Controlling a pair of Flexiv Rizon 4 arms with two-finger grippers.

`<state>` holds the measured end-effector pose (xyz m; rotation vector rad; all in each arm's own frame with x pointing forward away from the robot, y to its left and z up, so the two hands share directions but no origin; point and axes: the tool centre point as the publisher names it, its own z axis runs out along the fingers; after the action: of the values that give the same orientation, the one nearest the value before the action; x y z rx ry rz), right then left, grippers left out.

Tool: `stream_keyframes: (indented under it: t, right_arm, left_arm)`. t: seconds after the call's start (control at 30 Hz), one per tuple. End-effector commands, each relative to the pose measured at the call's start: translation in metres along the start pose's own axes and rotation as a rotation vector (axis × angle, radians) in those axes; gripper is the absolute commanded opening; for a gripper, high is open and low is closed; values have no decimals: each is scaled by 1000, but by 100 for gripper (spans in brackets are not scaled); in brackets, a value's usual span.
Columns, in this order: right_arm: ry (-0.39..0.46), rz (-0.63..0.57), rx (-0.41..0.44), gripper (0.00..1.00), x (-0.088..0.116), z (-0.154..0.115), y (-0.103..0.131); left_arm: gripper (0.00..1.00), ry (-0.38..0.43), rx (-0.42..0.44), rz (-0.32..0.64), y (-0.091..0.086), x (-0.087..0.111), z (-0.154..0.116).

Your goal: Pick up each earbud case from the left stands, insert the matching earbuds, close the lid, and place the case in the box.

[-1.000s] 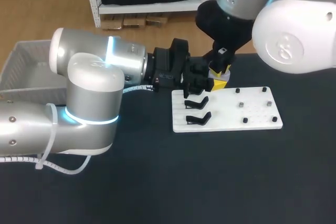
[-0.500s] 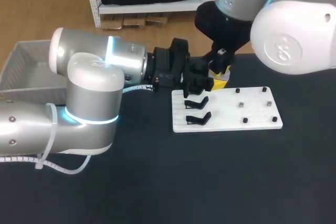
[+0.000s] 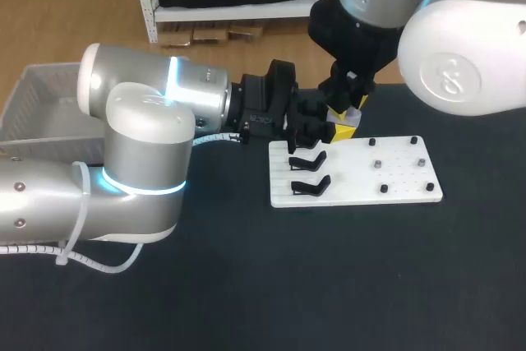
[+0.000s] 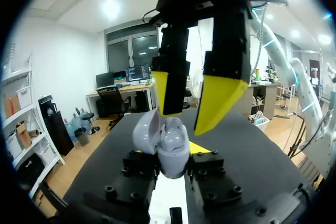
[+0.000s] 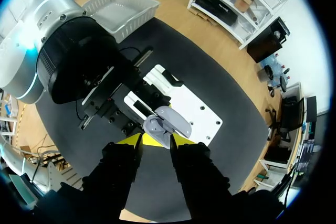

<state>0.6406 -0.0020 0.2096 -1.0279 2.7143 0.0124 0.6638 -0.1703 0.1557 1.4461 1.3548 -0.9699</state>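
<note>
1. In the head view the silver-white left arm (image 3: 140, 121) enters from the left and the right arm (image 3: 460, 39) fills the upper right.
2. A grey plastic basket (image 3: 33, 100) at the far left is partly cut off by the left arm.
3. A flat white board (image 3: 394, 178) lies centre-right.
4. The wrist views show the small grey oval earbud case (image 4: 170, 148). Its lid is open, and the left gripper (image 4: 171, 170) clamps it.
5. The right gripper (image 5: 155, 140) has its fingers spread just above the case. Whether earbuds are inside is hard to make out.
</note>
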Motion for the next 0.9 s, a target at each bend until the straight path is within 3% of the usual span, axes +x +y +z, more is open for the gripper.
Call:
stream_keyframes:
  t: [0.03,0.23,0.53,0.9]
  right_arm:
    - [-25,5,-8,33,7,-18,0]
    - [-112,59,-20,35,-13,-36,-7]
    - [-145,176,-26,36,-54,-5,-40]
    - [-95,196,-27,36,-39,17,-42]
  left_arm:
    - [0,-9,-8,4,-2,2,0]
    - [0,-9,-8,4,-2,2,0]
    - [0,-9,-8,4,-2,2,0]
    - [0,-9,-8,4,-2,2,0]
